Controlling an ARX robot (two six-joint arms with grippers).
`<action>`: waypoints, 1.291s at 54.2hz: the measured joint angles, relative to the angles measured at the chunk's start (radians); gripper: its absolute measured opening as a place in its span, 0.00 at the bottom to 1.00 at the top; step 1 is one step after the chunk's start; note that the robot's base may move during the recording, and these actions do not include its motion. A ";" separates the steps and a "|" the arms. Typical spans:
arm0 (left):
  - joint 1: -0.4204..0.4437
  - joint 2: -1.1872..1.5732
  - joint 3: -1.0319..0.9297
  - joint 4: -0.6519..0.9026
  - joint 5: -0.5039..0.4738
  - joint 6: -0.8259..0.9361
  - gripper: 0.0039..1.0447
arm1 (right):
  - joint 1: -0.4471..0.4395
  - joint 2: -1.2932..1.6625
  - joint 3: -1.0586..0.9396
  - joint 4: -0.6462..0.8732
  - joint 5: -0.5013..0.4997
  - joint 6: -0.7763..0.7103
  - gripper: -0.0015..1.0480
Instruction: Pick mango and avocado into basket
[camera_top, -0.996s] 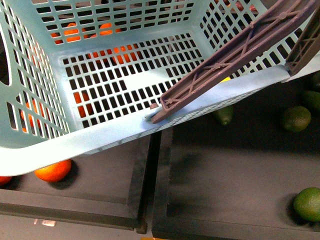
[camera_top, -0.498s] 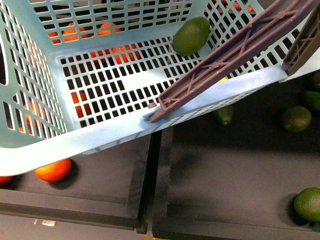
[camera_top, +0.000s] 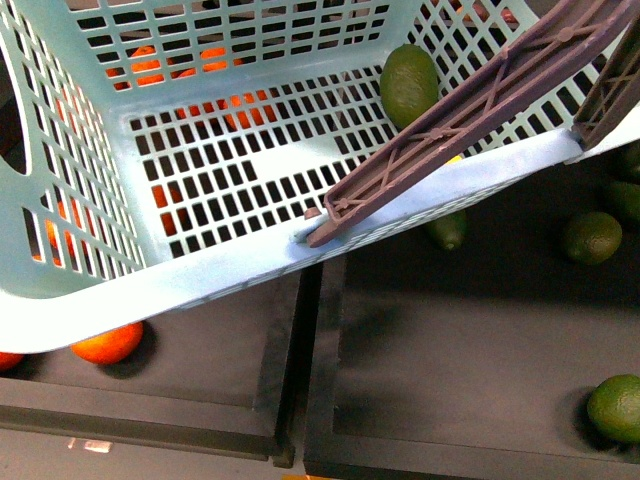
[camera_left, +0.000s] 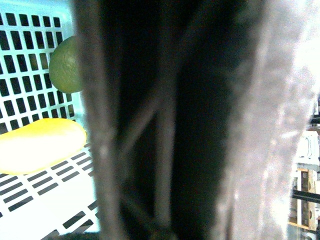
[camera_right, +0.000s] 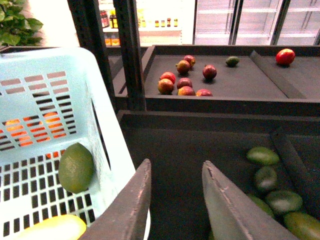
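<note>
Right wrist view, right claw (camera_right: 175, 200): two dark, smooth fingers spread wide with nothing between them, hanging just outside the basket (camera_right: 45, 95) wall.
left claw: not clearly seen; the left wrist view is filled by the brown handle (camera_left: 165, 125) right against the lens, so I cannot tell whether it grips anything.
avocado (camera_top: 408, 85): inside the basket, at the far wall beside the handle.
mango (camera_left: 40, 145): also inside, on the basket floor, near the avocado but apart from it.
risk, right claw: it sits close to the wall; a sideways move could knock the basket or catch a fingertip in a slot.
risk, handle: if the hold on it is slack, the basket could swing or drop onto the trays (camera_top: 420, 360) below.
risk, fruit: both are rounded and loose, so a tilt or jolt would likely send them rolling.
avocado skin: dull dark green, egg-shaped.
mango skin: smooth, bright yellow, long oval.
basket make: stiff light teal plastic, slotted lattice floor and sides.
handle make: ribbed brown plastic with crossed bracing.
trays: matte black, carrying oranges (camera_top: 105, 342) and loose green fruit (camera_top: 591, 237).
</note>
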 joint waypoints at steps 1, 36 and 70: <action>0.000 0.000 0.000 0.000 0.000 0.000 0.12 | -0.001 -0.006 -0.007 0.000 0.000 0.000 0.28; 0.002 0.000 0.000 0.000 -0.001 0.004 0.12 | -0.086 -0.381 -0.248 -0.133 -0.081 -0.012 0.02; 0.002 0.000 0.000 0.000 0.001 0.004 0.12 | -0.086 -0.703 -0.302 -0.377 -0.084 -0.012 0.02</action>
